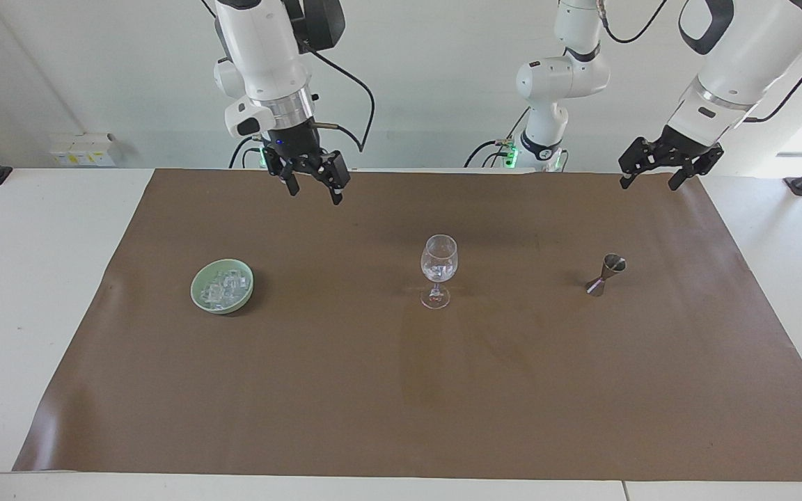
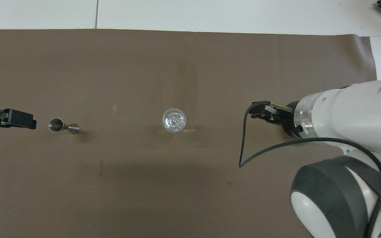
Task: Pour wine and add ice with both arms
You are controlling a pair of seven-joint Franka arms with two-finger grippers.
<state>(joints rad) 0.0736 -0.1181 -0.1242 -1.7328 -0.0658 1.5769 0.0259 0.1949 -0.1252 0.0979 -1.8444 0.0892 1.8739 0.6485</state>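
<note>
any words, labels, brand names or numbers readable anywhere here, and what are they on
None can be read.
The stemmed glass, the metal jigger, the pale green bowl of ice and the brown mat show no print.
The white boxes by the wall carry small yellow stickers, too small to read.
The right arm shows no legible marking.

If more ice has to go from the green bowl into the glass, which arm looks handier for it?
Probably the right. Its open right gripper hangs empty over the mat at the end where the bowl of ice sits. The left gripper, also open, waits near the jigger, with the glass between.
</note>
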